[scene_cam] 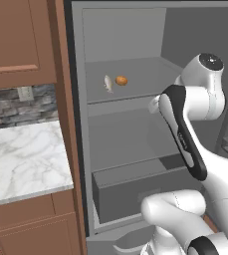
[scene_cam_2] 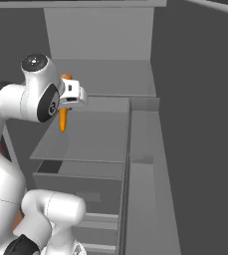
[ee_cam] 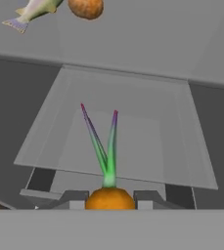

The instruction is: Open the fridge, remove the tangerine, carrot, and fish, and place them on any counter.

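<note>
The fridge (scene_cam: 127, 141) stands open, with my arm reaching inside above its middle shelf (ee_cam: 118, 141). My gripper (ee_cam: 109, 201) is shut on the carrot (ee_cam: 109, 197), whose green top points away from the hand. In the right base view the carrot (scene_cam_2: 62, 118) hangs tip down from the gripper (scene_cam_2: 65, 101). On the upper shelf the fish (scene_cam: 108, 83) lies just left of the tangerine (scene_cam: 121, 80), and both are apart from the gripper. The hand view shows the fish (ee_cam: 33, 10) and the tangerine (ee_cam: 85, 7) at its top edge.
The white marble counter (scene_cam: 21, 159) lies left of the fridge, past a brown wooden panel (scene_cam: 68, 124), with wooden cabinets above and below it. A grey drawer (scene_cam: 135, 191) sits low in the fridge. The fridge's inner wall (scene_cam_2: 195, 124) rises close on the right.
</note>
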Controlling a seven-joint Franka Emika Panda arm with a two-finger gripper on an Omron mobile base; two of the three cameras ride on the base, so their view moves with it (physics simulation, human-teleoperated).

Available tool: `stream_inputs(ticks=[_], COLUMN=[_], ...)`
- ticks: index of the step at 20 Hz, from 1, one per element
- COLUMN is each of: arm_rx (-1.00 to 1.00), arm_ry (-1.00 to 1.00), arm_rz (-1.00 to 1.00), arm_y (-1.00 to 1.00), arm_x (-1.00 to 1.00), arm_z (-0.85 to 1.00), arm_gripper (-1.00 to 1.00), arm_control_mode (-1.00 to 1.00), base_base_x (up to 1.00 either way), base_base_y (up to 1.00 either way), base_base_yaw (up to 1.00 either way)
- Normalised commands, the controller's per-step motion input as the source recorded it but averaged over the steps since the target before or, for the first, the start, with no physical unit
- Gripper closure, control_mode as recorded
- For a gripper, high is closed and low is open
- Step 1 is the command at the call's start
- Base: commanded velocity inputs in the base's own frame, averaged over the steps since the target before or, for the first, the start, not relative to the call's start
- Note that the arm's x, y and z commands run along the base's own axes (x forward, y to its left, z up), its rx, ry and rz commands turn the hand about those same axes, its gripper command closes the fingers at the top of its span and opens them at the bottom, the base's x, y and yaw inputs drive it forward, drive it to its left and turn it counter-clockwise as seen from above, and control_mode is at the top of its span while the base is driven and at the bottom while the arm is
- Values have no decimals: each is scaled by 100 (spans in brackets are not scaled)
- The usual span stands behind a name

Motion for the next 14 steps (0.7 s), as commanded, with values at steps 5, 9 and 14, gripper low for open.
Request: stream_inputs(ticks=[5,9,14], arm_rx=[0,0,0], arm_ry=[0,0,0], arm_rz=[0,0,0], arm_y=[0,0,0], arm_x=[0,0,0], arm_z=[0,0,0], arm_gripper=[100,100,100], arm_control_mode=[100,100,100], base_base_x=[-53,-73,-39], base_base_y=[23,96,100], base_base_yaw=[2,17,6])
